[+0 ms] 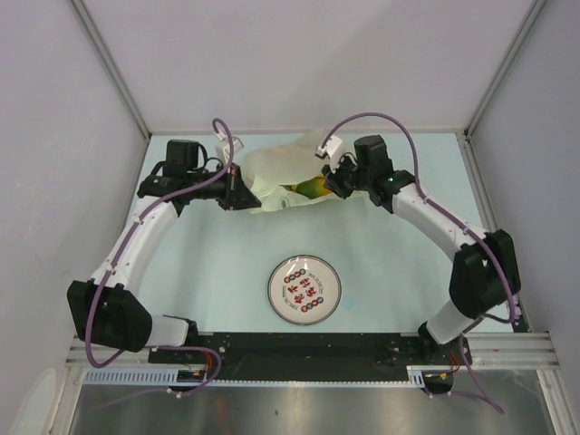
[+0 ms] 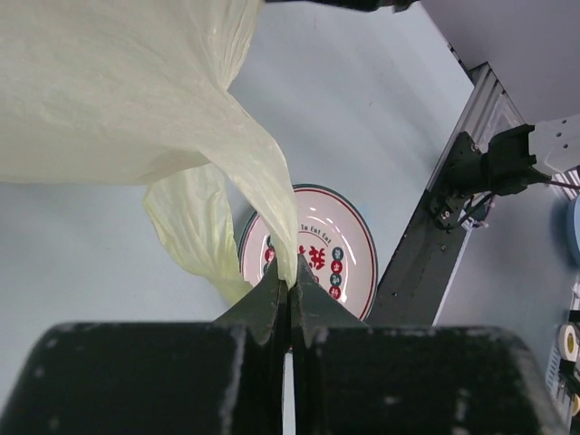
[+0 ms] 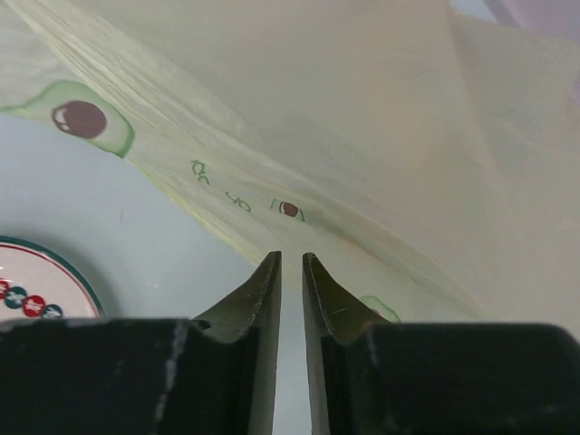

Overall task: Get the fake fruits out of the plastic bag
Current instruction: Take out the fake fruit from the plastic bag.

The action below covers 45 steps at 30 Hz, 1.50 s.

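The plastic bag [image 1: 281, 168] lies crumpled at the back middle of the table, pale yellowish-white. At its mouth a fake fruit [image 1: 313, 188] shows green, yellow and orange; the other fruits are hidden. My left gripper [image 1: 243, 195] is at the bag's left side, shut on a fold of the bag [image 2: 136, 91] between its tips [image 2: 290, 283] and holding it lifted. My right gripper [image 1: 333, 181] is at the bag's right side by the fruit. In the right wrist view its jaws [image 3: 291, 260] stand a narrow gap apart, empty, just short of the bag's printed film [image 3: 362, 136].
A round white plate [image 1: 304, 288] with red marks lies on the table in front of the bag, also showing in the left wrist view [image 2: 335, 245] and the right wrist view [image 3: 36, 281]. Grey walls close in the back and sides. A black rail [image 1: 308, 344] runs along the near edge.
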{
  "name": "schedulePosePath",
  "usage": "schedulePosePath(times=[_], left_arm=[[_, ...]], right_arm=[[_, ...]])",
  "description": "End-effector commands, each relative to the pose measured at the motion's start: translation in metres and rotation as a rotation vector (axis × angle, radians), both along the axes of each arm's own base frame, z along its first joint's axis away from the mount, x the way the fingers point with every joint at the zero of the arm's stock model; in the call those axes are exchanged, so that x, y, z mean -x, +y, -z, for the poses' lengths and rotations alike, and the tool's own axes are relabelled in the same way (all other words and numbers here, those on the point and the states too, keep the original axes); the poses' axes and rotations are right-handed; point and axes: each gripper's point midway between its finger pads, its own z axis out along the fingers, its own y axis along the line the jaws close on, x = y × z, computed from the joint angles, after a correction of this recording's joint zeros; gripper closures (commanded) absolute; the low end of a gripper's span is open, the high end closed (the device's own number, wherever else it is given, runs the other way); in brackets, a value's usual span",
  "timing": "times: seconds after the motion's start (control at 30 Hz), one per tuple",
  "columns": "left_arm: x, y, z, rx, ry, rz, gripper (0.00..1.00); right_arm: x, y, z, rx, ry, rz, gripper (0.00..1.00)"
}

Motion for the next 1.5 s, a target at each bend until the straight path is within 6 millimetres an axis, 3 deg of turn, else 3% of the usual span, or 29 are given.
schedulePosePath(times=[0.0,0.03,0.1,0.13,0.17,0.33,0.43,0.47,0.63,0.83,1.1,1.17,1.2,1.23,1.33,1.37,1.4,1.47], left_arm=[[-0.008,0.003,-0.017,0.027,-0.070,-0.023,1.00],[-0.009,0.005,-0.018,0.023,-0.074,-0.030,1.00],[-0.009,0.008,-0.014,0.003,-0.075,-0.033,1.00],[-0.011,0.010,-0.011,-0.011,-0.082,-0.037,1.00],[-0.010,0.012,-0.005,-0.024,-0.076,-0.038,1.00],[-0.010,0.022,0.017,-0.083,-0.058,-0.052,1.00],[-0.013,0.023,0.017,-0.090,-0.065,-0.059,1.00],[-0.014,0.024,0.016,-0.092,-0.071,-0.058,1.00],[-0.028,0.027,0.010,-0.123,-0.111,-0.069,1.00],[-0.039,0.027,0.002,-0.122,-0.131,-0.077,0.99],[-0.043,0.028,0.002,-0.120,-0.129,-0.081,0.99],[-0.043,0.028,0.002,-0.121,-0.131,-0.082,0.99],[-0.043,0.028,0.002,-0.121,-0.129,-0.082,0.99],[-0.044,0.028,0.003,-0.120,-0.126,-0.083,0.99],[-0.045,0.027,0.002,-0.117,-0.128,-0.086,0.99],[-0.045,0.027,0.003,-0.114,-0.127,-0.087,0.99],[-0.046,0.027,0.004,-0.113,-0.121,-0.089,0.99],[-0.049,0.026,0.005,-0.105,-0.118,-0.097,0.99]], right_arm=[[-0.034,0.015,-0.010,0.006,-0.140,-0.080,0.81],[-0.043,0.017,-0.011,0.009,-0.145,-0.077,0.81],[-0.057,0.020,0.013,0.029,-0.104,-0.073,0.79],[-0.069,0.022,0.007,0.020,-0.119,-0.066,0.79],[-0.077,0.024,0.028,0.035,-0.084,-0.063,0.79],[-0.122,0.026,0.052,0.065,-0.065,-0.013,0.79],[-0.148,0.025,0.055,0.085,-0.093,0.024,0.74],[-0.155,0.024,0.048,0.081,-0.110,0.016,0.67],[-0.160,0.019,0.068,0.149,-0.097,-0.017,0.33],[-0.162,0.009,0.103,0.251,-0.052,-0.043,0.25],[-0.159,0.000,0.143,0.299,0.028,-0.061,0.24],[-0.160,0.000,0.149,0.306,0.041,-0.064,0.28],[-0.162,0.000,0.146,0.300,0.035,-0.063,0.33],[-0.162,0.000,0.144,0.279,0.041,-0.056,0.47],[-0.166,0.004,0.115,0.218,-0.007,-0.033,0.62],[-0.164,0.005,0.111,0.194,-0.011,-0.025,0.65],[-0.161,0.007,0.086,0.163,-0.043,-0.030,0.68],[-0.152,0.013,0.070,0.132,-0.060,-0.040,0.73]])
